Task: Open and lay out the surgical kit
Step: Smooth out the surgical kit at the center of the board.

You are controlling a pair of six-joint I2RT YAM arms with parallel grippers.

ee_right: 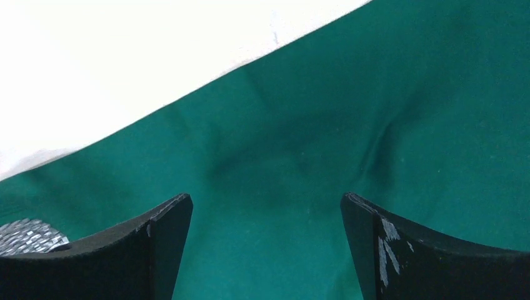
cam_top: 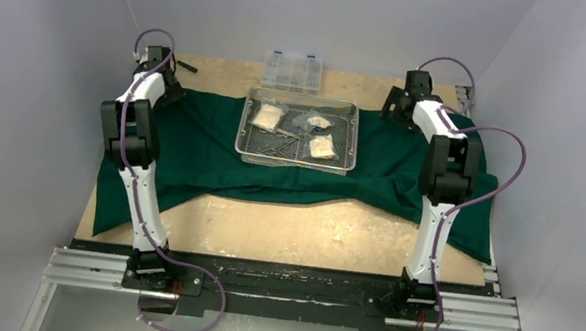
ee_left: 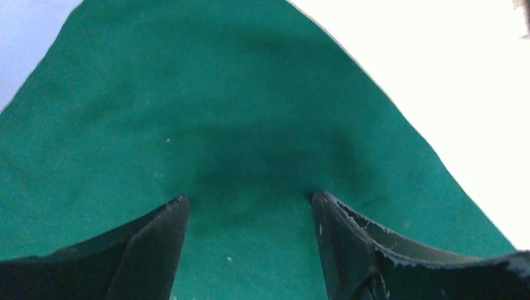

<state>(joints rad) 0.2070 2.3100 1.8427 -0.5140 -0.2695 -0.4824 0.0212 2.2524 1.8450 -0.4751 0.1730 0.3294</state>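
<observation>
The green cloth (cam_top: 207,156) lies spread open, with the tray (cam_top: 241,130) bared toward twelve o'clock. The left gripper (ee_left: 250,203) at ten o'clock and the right gripper (ee_right: 265,200) at two hover over the cloth, jaws apart and empty. The gauze packets (cam_top: 269,116) and instruments (cam_top: 287,135) are in the tray, so laying them out looks not yet done.

Cloth wrap (cam_top: 216,153) spread across the table (cam_top: 307,234), its near edge short of the table's front. Wire-mesh tray (cam_top: 294,165) on the cloth, centred, toward the far side. In the tray: one gauze packet (cam_top: 268,116) at left, a second (cam_top: 317,122) at far right, a third (cam_top: 322,146) at near right, and instruments (cam_top: 289,134) between them. Compartment box (cam_top: 291,70) behind the tray, on bare table. Left gripper (ee_left: 250,206) above the cloth's far left corner, right gripper (ee_right: 265,206) above its far right edge.
</observation>
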